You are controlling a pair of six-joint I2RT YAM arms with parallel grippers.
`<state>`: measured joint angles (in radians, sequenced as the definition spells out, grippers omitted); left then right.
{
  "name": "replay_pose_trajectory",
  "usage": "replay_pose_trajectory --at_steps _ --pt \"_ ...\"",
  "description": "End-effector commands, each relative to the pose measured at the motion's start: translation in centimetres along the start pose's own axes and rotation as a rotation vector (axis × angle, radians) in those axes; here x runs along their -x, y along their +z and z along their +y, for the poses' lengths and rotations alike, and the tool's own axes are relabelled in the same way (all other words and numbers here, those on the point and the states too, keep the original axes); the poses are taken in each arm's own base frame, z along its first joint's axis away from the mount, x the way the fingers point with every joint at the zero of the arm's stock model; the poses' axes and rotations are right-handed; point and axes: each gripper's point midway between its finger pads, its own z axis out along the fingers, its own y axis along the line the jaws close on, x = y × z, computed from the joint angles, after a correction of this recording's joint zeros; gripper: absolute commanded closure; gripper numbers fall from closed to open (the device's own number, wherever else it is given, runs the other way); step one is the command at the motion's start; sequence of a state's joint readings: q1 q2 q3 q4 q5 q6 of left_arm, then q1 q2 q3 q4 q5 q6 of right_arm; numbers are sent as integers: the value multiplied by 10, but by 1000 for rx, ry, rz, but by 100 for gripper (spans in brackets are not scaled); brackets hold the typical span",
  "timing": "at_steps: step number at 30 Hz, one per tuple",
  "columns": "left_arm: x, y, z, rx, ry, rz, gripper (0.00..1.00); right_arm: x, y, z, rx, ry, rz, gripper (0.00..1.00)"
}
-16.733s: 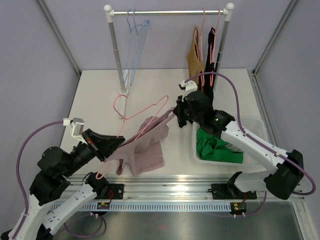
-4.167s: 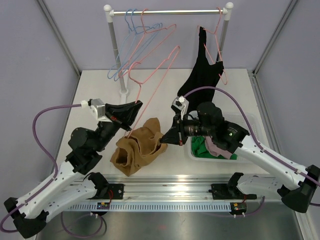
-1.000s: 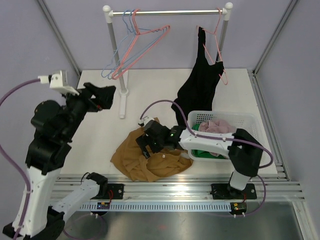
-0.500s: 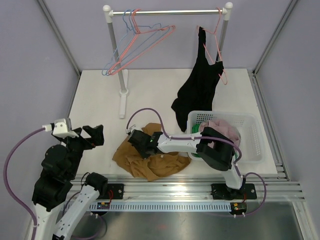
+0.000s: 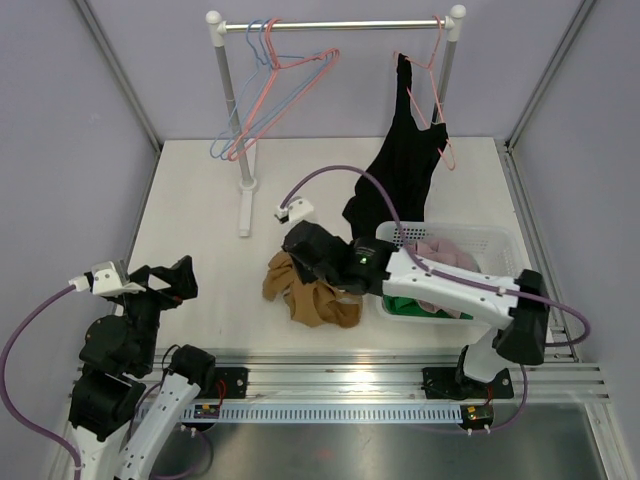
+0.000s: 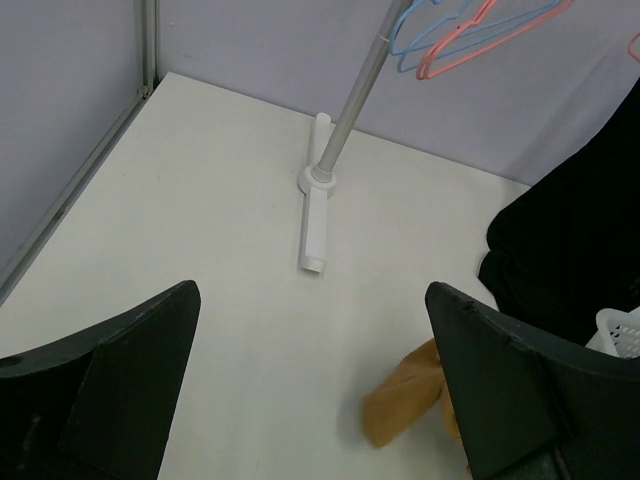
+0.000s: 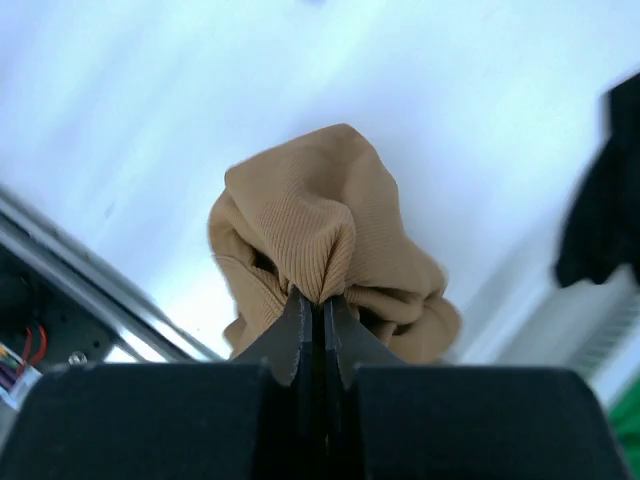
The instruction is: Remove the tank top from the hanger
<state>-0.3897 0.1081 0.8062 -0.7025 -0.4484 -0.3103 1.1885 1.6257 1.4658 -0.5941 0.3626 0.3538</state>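
**Top external view.** A white slatted plastic basket (image 5: 500, 240) stands on the right part of the white table (image 5: 200, 200). Just left of the basket, the right gripper (image 5: 300, 262) points down into the tan ribbed tank top (image 5: 315, 300). That top is off any hanger and gathered into a small bunch. Whether its lower folds rest on the table cannot be told.

Behind the basket, a black tank top (image 5: 400, 180) hangs on a pink wire hanger (image 5: 443, 150) at the right end of the white-posted clothes rack with a metal rail (image 5: 340, 24). Its hem comes down near the basket's far-left corner. Empty pink and blue wire hangers (image 5: 275, 90) hang at the rail's other end, well apart from the basket. Inside the basket lie a green cloth (image 5: 405, 303) and a pale pink cloth (image 5: 440, 250). The left gripper (image 5: 165, 280) is far to the basket's left at the near table edge, jaws spread.

**Left wrist view.** The left gripper (image 6: 312, 295) has its two dark fingers (image 6: 130, 380) wide apart with mostly bare table between them. A corner of the basket (image 6: 620, 325) shows at the right edge. A fold of the tan ribbed tank top (image 6: 405, 410) lies just left of it, and the black tank top (image 6: 570, 230) hangs above it.

**Right wrist view.** The right gripper (image 7: 312, 305) has its fingers pressed together on a pinched fold of the tan ribbed tank top (image 7: 300, 220). The rest of the cloth bunches beyond the tips.
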Motion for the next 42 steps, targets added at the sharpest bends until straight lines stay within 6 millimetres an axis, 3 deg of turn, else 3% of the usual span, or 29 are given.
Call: replay_pose_trajectory --at_steps 1,5,8,12,18,21,26,32,34,36,37,38,40,42 --pt "13 2 1 18 -9 -54 1 59 -66 -45 -167 46 -183 100" --pt "12 3 1 14 -6 -50 1 86 -122 -91 -317 114 -297 100" --pt "13 2 0 11 -7 -55 1 90 -164 -127 -430 178 -360 100" --pt "13 2 1 10 -8 -61 1 79 -217 -184 -600 297 -424 100" --pt "15 2 0 8 -8 -66 1 44 -264 -246 -774 452 -510 100" --pt "15 2 -1 4 -9 -68 1 27 -263 -259 -826 496 -561 100" --pt "14 4 -2 3 -5 -67 1 -3 -229 -290 -969 496 -455 100" --pt "15 4 -1 14 -6 -74 1 -52 -163 -294 -909 635 -285 100" --pt "15 5 -1 14 -3 -72 1 -86 -137 -294 -880 713 -188 100" --pt "16 5 -2 11 -6 -73 1 -102 -119 -301 -844 859 -194 100" --pt "15 6 -1 18 -4 -71 1 -129 -97 -291 -767 904 -120 100" --pt "15 6 -1 19 -6 -72 1 -124 -86 -291 -713 971 -167 100" --pt "15 6 0 23 -5 -73 1 -147 -78 -301 -734 1062 -122 100" --pt "16 4 0 24 -7 -75 1 -157 -78 -313 -796 1093 -103 100"
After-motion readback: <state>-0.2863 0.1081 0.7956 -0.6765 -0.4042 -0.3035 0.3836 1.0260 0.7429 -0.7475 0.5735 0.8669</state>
